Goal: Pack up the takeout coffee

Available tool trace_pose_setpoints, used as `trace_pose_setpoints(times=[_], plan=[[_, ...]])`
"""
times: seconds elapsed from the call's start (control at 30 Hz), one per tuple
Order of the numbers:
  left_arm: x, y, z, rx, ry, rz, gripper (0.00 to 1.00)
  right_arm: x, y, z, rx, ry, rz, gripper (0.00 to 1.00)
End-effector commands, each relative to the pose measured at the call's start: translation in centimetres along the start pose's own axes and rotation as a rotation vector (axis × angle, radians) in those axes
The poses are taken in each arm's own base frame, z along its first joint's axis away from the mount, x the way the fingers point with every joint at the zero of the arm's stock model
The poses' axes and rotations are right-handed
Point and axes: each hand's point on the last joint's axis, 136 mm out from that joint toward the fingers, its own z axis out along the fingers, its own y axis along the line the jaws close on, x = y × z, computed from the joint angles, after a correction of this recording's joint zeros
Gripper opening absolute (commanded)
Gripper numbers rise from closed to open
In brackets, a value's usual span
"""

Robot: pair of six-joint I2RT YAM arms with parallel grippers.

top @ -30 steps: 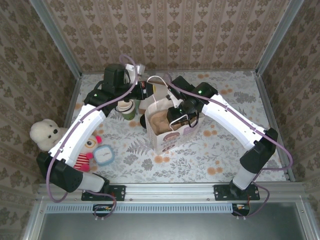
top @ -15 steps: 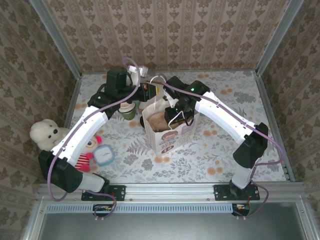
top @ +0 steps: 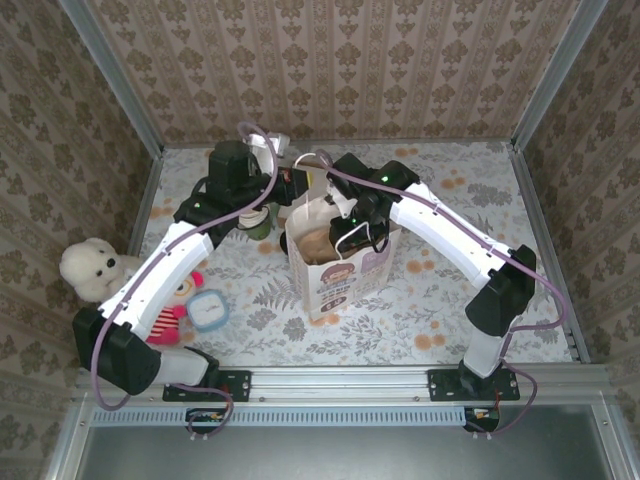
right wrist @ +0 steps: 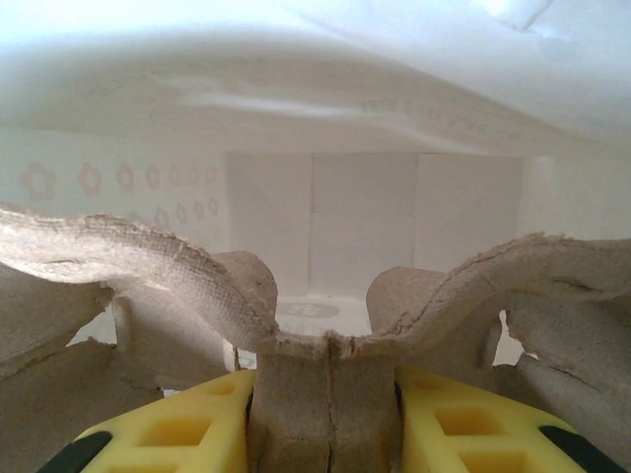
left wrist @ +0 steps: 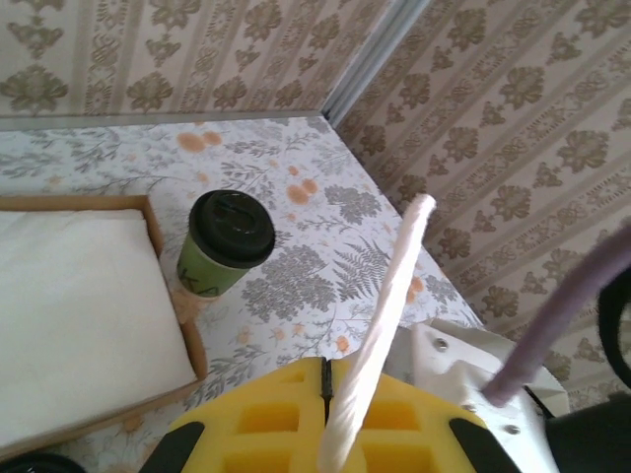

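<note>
Right wrist view puts my right gripper [right wrist: 325,399] inside the white paper bag [right wrist: 365,212]. Its yellow fingers are clamped on the central ridge of the pulp cup carrier [right wrist: 148,266], and the bag's floor is visible beyond. My left gripper [left wrist: 330,394] is pinched together on the bag's white twisted handle [left wrist: 394,286], holding that side up. The takeout coffee [left wrist: 225,246] stands upright on the table outside the bag, lid on, just beside a shallow brown-rimmed tray [left wrist: 195,345] lined with white paper. The step in hand, as I judge it, is seating the carrier flat on the bag floor. To do it well I should lower it straight and level, with its wings clear of the bag walls so they don't snag or crease the paper. The handle wants to be taut, but not pulled so hard that the bag tips or lifts. I'd let go only once the carrier sits flat.
</note>
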Motion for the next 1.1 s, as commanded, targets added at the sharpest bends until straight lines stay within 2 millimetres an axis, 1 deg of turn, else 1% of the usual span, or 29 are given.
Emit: trace_pose_setpoints(times=[0.0,0.07,0.13,0.23,0.27,0.3,0.37,0.47,0.63,0.77,0.8,0.83,0.9,0.93,1.0,1.07], plan=[[-3.3,-4.5,-1.7,0.134,-0.146,0.15,0.0,2.3,1.1,-0.3,-0.055,0.097,0.036,0.36],[-3.0,-4.4,-1.6,0.133,-0.148,0.153,0.0,2.0,1.5,-0.8,-0.078,0.067,0.032,0.36],[-2.6,-4.0,-1.3,0.122,-0.135,0.149,0.0,1.5,2.0,-1.9,-0.107,0.01,0.035,0.36],[-2.2,-4.0,-1.1,0.136,-0.134,0.144,0.0,1.0,1.9,-3.3,-0.107,-0.053,0.051,0.36],[-2.0,-4.0,-1.1,0.14,-0.131,0.137,0.0,1.2,1.8,-3.3,-0.101,-0.054,0.055,0.37],[-1.9,-3.9,-1.0,0.14,-0.129,0.132,0.0,1.4,1.4,-3.0,-0.084,-0.045,0.057,0.37],[-1.9,-4.0,-1.0,0.145,-0.122,0.125,0.0,2.2,0.0,-1.3,-0.015,0.003,0.074,0.37],[-2.0,-4.2,-1.1,0.145,-0.125,0.126,0.0,2.9,-0.7,0.9,0.021,0.055,0.075,0.36],[-1.9,-4.1,-1.0,0.137,-0.117,0.133,0.0,2.9,-0.2,2.0,-0.006,0.091,0.057,0.36],[-1.4,-5.1,-1.0,0.196,-0.096,0.152,0.0,2.2,-0.6,2.5,0.023,0.084,0.08,0.36],[-1.2,-5.3,-1.1,0.206,-0.081,0.161,0.03,2.0,-0.6,2.5,0.022,0.078,0.084,0.36],[-0.9,-5.5,-1.4,0.205,-0.058,0.182,0.14,1.8,-0.4,2.5,0.016,0.076,0.086,0.36],[-0.1,-5.7,-2.6,0.184,-0.02,0.24,0.47,1.7,-0.4,2.6,0.012,0.078,0.091,0.36],[0.4,-5.8,-3.5,0.176,-0.013,0.27,0.6,1.8,-0.4,2.8,0.015,0.084,0.091,0.36],[1.6,-7.2,-5.8,0.229,-0.022,0.353,0.74,1.8,-0.6,2.9,0.025,0.088,0.093,0.36],[2.8,-8.8,-8.3,0.283,-0.057,0.44,0.82,1.7,-0.7,3.0,0.029,0.087,0.094,0.36]])
